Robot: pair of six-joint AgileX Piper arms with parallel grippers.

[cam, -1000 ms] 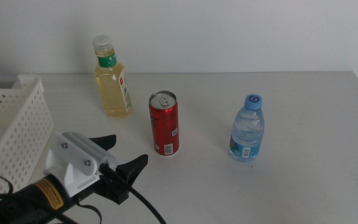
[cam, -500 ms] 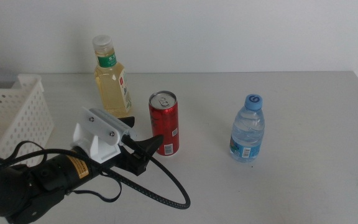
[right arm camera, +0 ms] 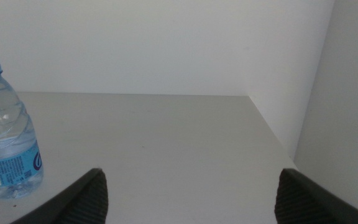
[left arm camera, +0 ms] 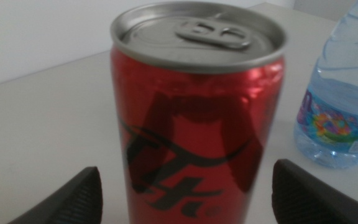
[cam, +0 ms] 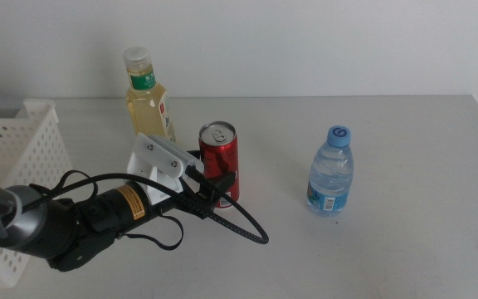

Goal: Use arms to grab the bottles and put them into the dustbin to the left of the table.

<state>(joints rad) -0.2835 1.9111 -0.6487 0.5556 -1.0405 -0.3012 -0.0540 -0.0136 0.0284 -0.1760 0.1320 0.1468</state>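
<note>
A red drink can (cam: 220, 158) stands at the table's middle. My left gripper (cam: 216, 178) is open, its dark jaws on either side of the can (left arm camera: 197, 112) without closing on it. A clear bottle of pale yellow liquid with a white cap (cam: 149, 101) stands behind the left arm. The small water bottle with a blue cap (cam: 331, 171) stands to the right, also seen as a water bottle (left arm camera: 340, 99) past the can. The white perforated dustbin (cam: 15, 158) sits at the left. My right gripper (right arm camera: 188, 193) is open near the water bottle (right arm camera: 8, 130), outside the middle view.
The off-white table (cam: 405, 241) ends at a pale wall behind. A black cable (cam: 239, 228) loops over the tabletop in front of the left arm. In the right wrist view the table edge (right arm camera: 272, 130) runs beside a white wall.
The left arm has moved forward and to the right, from beside the dustbin up to the red can, and its jaws now flank the can.
</note>
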